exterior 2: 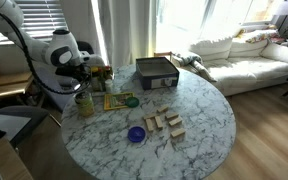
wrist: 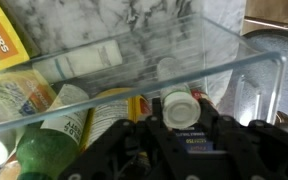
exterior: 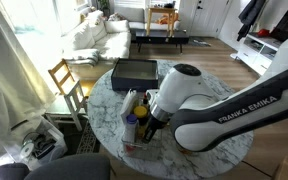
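white-capped bottle [wrist: 180, 108] under hand [exterior: 155, 122], green-lidded jar [wrist: 36, 156] beside, clear bin [wrist: 239, 62] around

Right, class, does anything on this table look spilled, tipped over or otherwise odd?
Nothing stands out. The bottles by the gripper stand upright, the wooden blocks lie in a loose group, and no spill shows on the marble table.

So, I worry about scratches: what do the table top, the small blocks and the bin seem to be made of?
Table top: marble or a marble look, white with grey veins, faint sheen. Blocks: likely bare wood, pale tan, matte. Bin: probably clear plastic; bottles show through its wall.
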`<action>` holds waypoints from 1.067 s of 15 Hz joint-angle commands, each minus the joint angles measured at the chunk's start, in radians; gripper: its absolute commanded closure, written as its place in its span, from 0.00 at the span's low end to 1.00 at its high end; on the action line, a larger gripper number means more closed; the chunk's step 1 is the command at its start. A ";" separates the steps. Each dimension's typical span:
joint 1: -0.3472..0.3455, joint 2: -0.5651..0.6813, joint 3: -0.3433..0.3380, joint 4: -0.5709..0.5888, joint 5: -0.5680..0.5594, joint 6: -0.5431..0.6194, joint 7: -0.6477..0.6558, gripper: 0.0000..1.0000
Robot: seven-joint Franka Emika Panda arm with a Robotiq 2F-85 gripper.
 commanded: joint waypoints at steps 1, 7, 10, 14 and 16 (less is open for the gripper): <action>-0.004 0.014 0.009 0.021 0.011 -0.019 0.014 0.87; 0.013 -0.062 -0.002 0.021 -0.023 -0.103 0.018 0.87; 0.023 -0.144 -0.016 0.018 -0.052 -0.157 0.025 0.87; 0.017 -0.293 -0.036 -0.017 -0.096 -0.212 0.033 0.87; 0.010 -0.378 -0.055 -0.048 -0.119 -0.241 0.057 0.87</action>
